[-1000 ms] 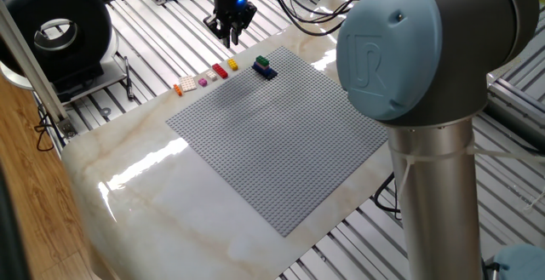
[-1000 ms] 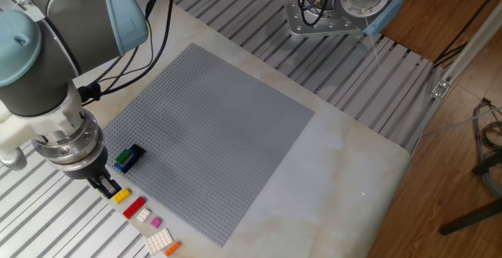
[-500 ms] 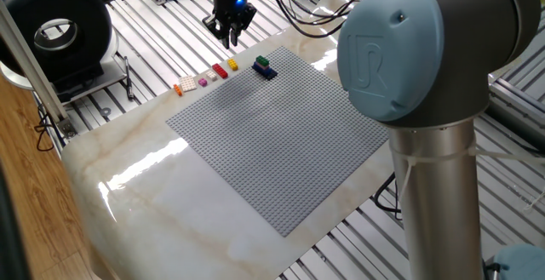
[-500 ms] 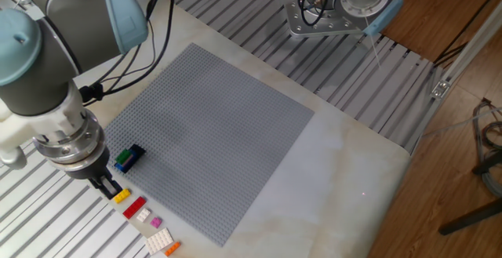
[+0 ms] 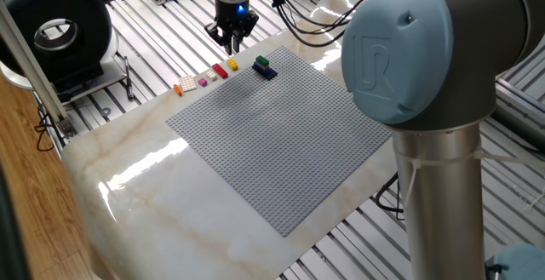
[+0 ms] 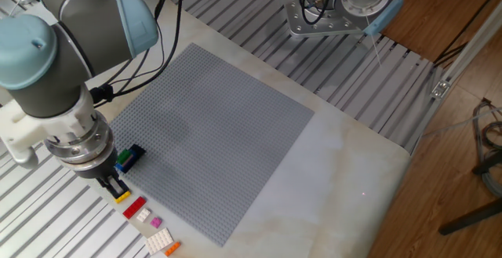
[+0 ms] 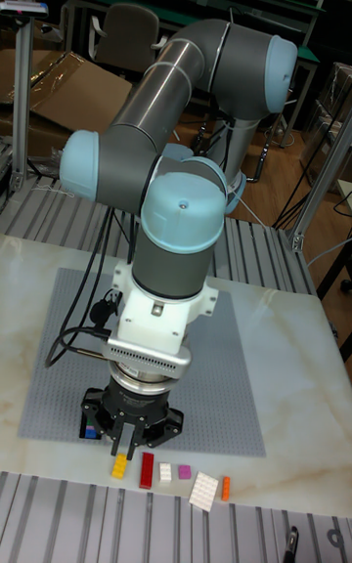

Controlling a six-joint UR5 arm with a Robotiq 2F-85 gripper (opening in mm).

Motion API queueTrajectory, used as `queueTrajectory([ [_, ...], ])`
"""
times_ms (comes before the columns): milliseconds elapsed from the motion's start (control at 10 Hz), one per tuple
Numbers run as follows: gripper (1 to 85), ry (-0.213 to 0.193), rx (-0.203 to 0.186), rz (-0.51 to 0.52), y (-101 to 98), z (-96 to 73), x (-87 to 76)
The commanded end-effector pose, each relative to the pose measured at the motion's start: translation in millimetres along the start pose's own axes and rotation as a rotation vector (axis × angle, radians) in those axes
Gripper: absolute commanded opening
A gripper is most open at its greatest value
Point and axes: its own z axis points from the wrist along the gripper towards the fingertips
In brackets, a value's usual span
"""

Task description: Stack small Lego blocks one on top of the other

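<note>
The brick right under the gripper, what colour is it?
Yellow, clearest in the tall fixed view.

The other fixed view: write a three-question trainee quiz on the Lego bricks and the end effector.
1. True or false: the small red plastic brick lies on the large grey studded baseplate.
2. Which loose brick lies nearest the end effector? A pink, B white, C yellow.
3. Fill in: the end of the brick row farthest from the end effector is a small ____ brick.

Key: 1 false, it lies on the pale marble tabletop beside the baseplate. 2 C, the small yellow plastic brick. 3 orange.
</note>
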Motion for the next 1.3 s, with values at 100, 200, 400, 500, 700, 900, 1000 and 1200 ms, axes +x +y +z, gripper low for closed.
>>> queueTrajectory([
  [100, 26.7, -0.02, -0.023, 0.02, 4.9, 11.0, 0.2],
  [200, 27.0, -0.028, -0.027, 0.021, 5.0, 13.9, -0.9],
  [400, 30.3, -0.045, -0.027, 0.013, 0.8, 22.6, -4.2],
  [500, 31.0, -0.048, -0.029, 0.013, 0.9, 24.9, -4.2],
  [700, 31.0, -0.052, -0.032, 0.012, 2.4, 27.0, -4.4],
  [900, 31.3, -0.055, -0.032, 0.012, 3.5, 29.1, -4.2],
  [1000, 31.3, -0.057, -0.034, 0.012, 4.5, 30.0, -3.9],
  [1200, 31.3, -0.057, -0.034, 0.012, 4.9, 32.1, -3.3],
])
